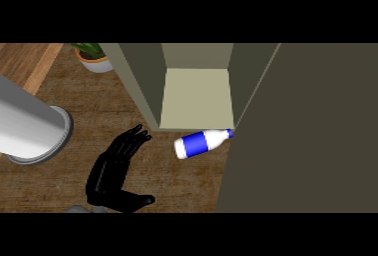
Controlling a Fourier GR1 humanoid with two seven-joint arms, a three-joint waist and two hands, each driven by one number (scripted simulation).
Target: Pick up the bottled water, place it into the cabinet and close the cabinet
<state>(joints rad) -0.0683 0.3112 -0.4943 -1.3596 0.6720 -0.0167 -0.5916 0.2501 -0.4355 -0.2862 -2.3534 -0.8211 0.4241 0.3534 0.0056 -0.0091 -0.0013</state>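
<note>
Cabinet [198,95] open, its door [310,130] swung out at right; grey cylinder [29,125] at left; left hand [111,170] open, fingers slightly curved, holding nothing; bottled water [201,143] lying on counter [111,105] just before cabinet's opening; potted plant [94,56] behind.

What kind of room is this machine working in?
Probably a kitchen. A brown wood-grain counter carries an open olive-grey cabinet with a pale shelf, a white bottle with a blue label lying on its side, a green plant in a white pot and a large white cylinder. One black robot hand rests nearby.
</note>
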